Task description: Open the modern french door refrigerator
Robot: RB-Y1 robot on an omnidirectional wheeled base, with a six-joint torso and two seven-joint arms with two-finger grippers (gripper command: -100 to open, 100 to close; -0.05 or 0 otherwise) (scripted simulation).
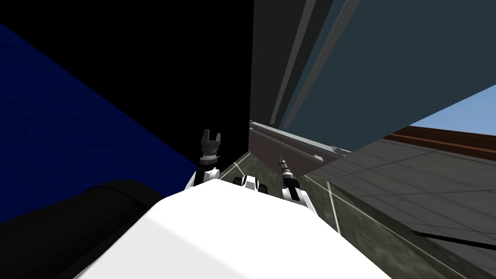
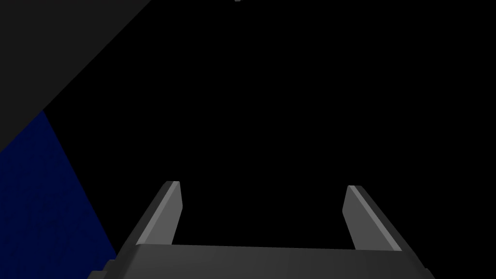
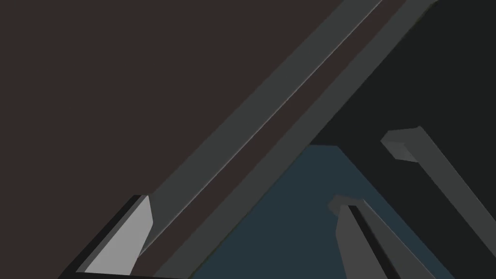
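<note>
The refrigerator [image 1: 387, 63] rises close ahead on my right, with two dark blue-grey doors and two long grey handles [image 1: 290, 63] side by side at their meeting edges. Below them lies a brownish drawer [image 1: 271, 147] with a grey bar handle [image 1: 295, 143]. My right gripper [image 1: 281, 160] is open and points at the drawer just under the door handles' lower ends. In the right wrist view the right gripper [image 3: 246, 203] is open, the drawer bar [image 3: 252, 116] slants past one finger, and a door handle's end [image 3: 402, 143] lies beyond the other. My left gripper [image 1: 210, 140] stands open, holding nothing.
A black area [image 1: 184, 58] lies left of the refrigerator, with a dark blue wall [image 1: 58, 126] further left. A grey tiled wall stands to the right, topped by a reddish-brown trim [image 1: 450, 140]. In the left wrist view the left gripper [image 2: 261, 191] faces the black area.
</note>
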